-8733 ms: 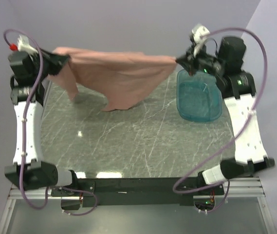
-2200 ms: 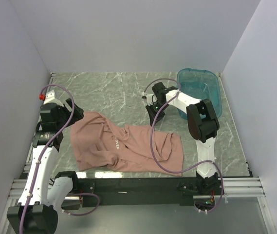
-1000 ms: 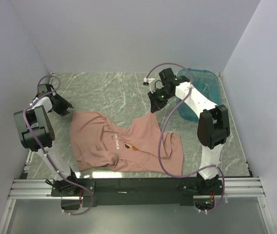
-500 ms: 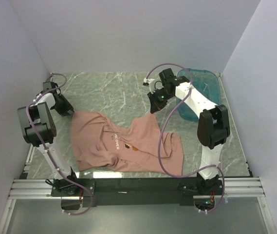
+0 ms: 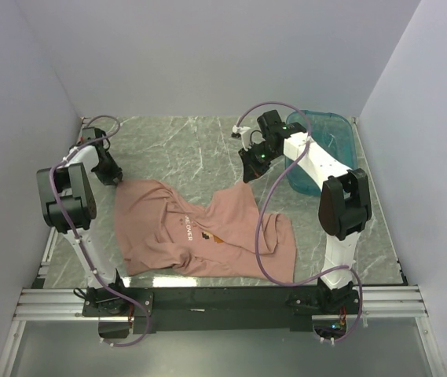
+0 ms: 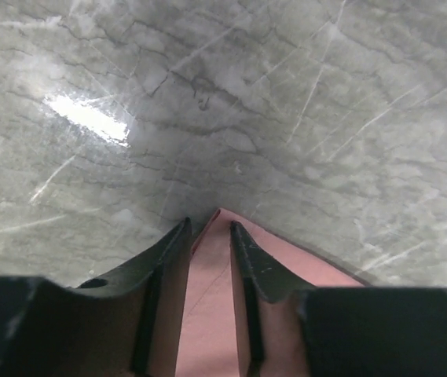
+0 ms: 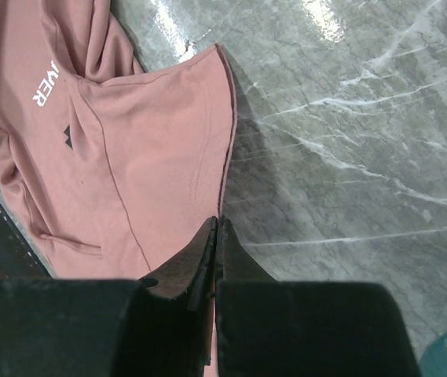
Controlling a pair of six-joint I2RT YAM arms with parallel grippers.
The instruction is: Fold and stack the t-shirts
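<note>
- One pink t-shirt (image 5: 199, 236) lies rumpled on the marble table (image 5: 176, 145), chest print facing up.
- We see the left gripper (image 6: 210, 229) at the shirt's far left corner, its fingers slightly apart on either side of that corner.
- We see the right gripper (image 7: 216, 226) pinched closed on the shirt's far edge, near the teal tub (image 5: 337, 149).
</note>
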